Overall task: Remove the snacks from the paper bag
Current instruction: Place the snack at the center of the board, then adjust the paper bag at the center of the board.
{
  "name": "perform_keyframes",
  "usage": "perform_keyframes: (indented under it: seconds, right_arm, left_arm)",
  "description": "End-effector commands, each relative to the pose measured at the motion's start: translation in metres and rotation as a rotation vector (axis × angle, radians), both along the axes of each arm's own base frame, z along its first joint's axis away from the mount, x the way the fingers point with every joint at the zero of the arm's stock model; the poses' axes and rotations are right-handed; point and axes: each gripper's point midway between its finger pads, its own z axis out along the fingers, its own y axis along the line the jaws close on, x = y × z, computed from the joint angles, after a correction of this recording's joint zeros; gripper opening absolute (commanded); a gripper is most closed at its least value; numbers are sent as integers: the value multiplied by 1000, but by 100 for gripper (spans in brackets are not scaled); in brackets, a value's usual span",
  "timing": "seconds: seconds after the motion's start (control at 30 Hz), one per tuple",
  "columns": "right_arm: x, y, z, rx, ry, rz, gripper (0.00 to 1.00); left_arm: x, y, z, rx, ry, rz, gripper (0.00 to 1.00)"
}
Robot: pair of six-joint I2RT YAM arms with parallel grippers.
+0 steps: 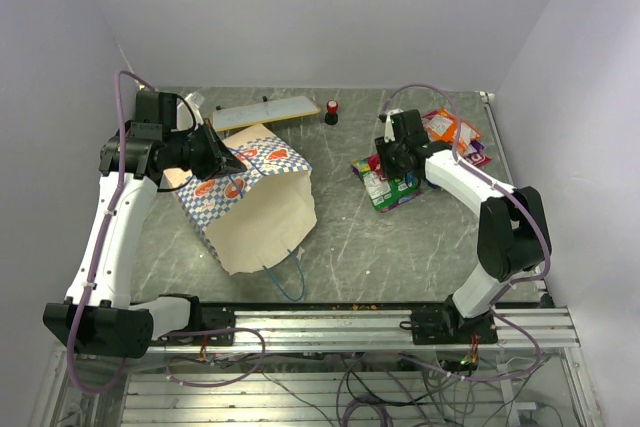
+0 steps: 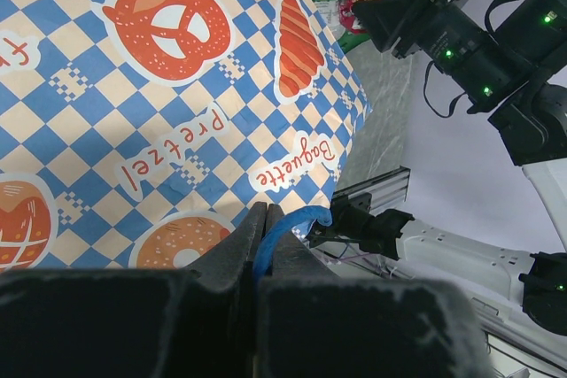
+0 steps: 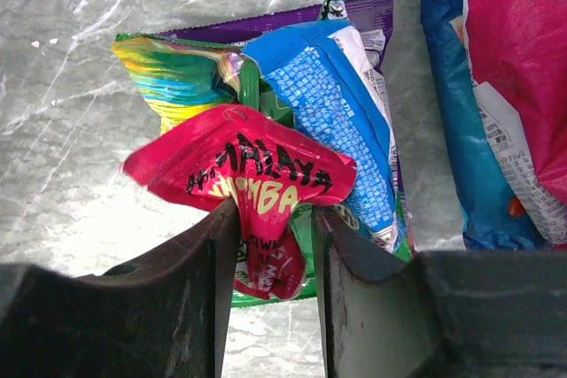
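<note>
The blue-and-white checkered paper bag (image 1: 255,202) hangs tilted at the table's left, its open mouth and tan inside facing the camera. My left gripper (image 1: 228,162) is shut on one blue cord handle (image 2: 288,223) at the bag's top; the bag's printed side (image 2: 159,86) fills the left wrist view. My right gripper (image 3: 275,219) is open over a pile of snacks (image 1: 390,185) at centre right. A crumpled red packet (image 3: 239,174) sits between its fingers, touching the left one, with a gap to the right one. Under it lie a blue packet (image 3: 332,112) and a green one (image 3: 177,77).
More snacks (image 1: 455,132), orange and magenta, lie at the back right; a magenta packet (image 3: 523,68) and a blue packet (image 3: 461,130) show beside the pile. A flat white board (image 1: 265,112) and a small red-and-black knob (image 1: 331,112) sit at the back. The bag's second handle (image 1: 290,277) trails near the front edge.
</note>
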Motion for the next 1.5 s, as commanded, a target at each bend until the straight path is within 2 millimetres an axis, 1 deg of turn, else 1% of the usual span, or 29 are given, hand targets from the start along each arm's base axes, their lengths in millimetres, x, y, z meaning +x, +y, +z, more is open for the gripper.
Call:
perform_keyframes:
  seconds: [0.0,0.07,0.2,0.33,0.47,0.67,1.17,1.27,1.33,1.47]
  right_arm:
    - [2,-1,20,4,-28,10,41]
    - [2,0,24,6,-37,14,43]
    - [1,0,32,12,-45,21,45]
    - [0,0,43,15,-63,23,50]
    - [0,0,54,20,-83,32,54]
    - [1,3,70,42,-115,40,59]
    - [3,4,75,41,-132,51,62]
    - [4,4,78,44,-151,49,62]
    - [5,4,80,50,-162,49,62]
    - [10,7,85,59,-186,53,63]
  left_arm:
    - [6,-3,6,-5,-36,-7,7]
    - [5,-3,6,-5,-33,-6,7]
    - [5,-2,6,-5,-34,-5,7]
    - [6,-2,7,-4,-36,-6,7]
    - [6,-3,7,-4,-36,-6,7]
    - [8,-2,12,-6,-47,-3,7]
    - [13,-7,23,-43,-65,-3,7]
    - [15,-9,28,-56,-65,-4,7]
    - [17,-10,34,-65,-72,-4,7]
    - [23,-18,53,-126,-95,-11,7]
